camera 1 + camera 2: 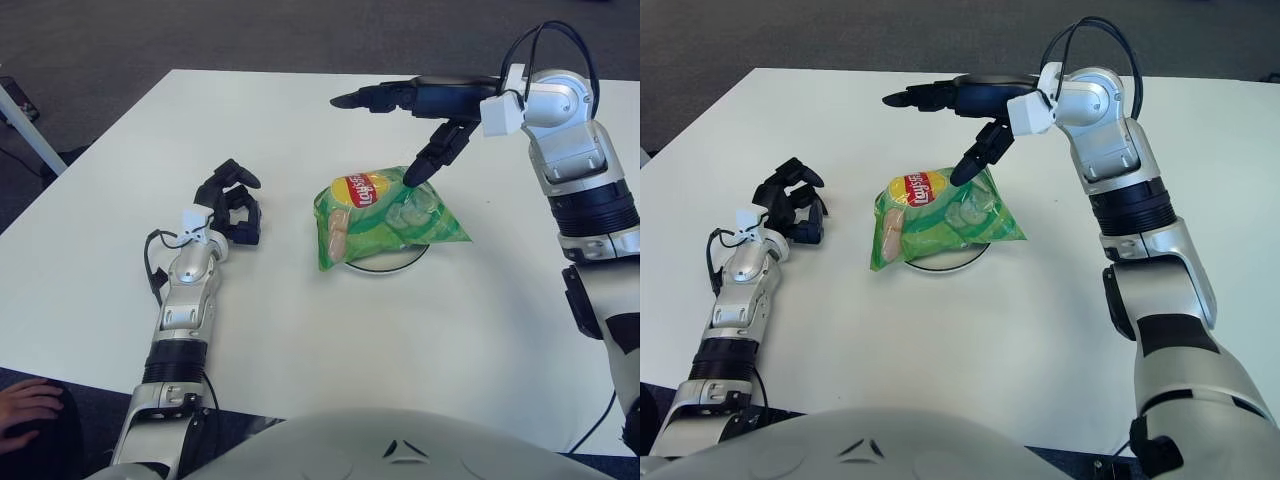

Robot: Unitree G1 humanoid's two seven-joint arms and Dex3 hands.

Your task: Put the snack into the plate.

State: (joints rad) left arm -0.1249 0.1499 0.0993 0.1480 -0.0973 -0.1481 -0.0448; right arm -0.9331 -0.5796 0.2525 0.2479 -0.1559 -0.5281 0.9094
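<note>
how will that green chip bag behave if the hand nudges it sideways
The chip bag looks puffed and crinkly, so probably light and yielding. It overhangs the small plate, so it may slide off. The right hand is open above it; the left hand shows beside it.

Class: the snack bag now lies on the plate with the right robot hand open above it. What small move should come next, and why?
Probably lift the right robot hand up and away. The bag already lies over the plate, and the fingers are spread with nothing in them, one fingertip just at the bag's top edge. The left robot hand shows left of the bag.
</note>
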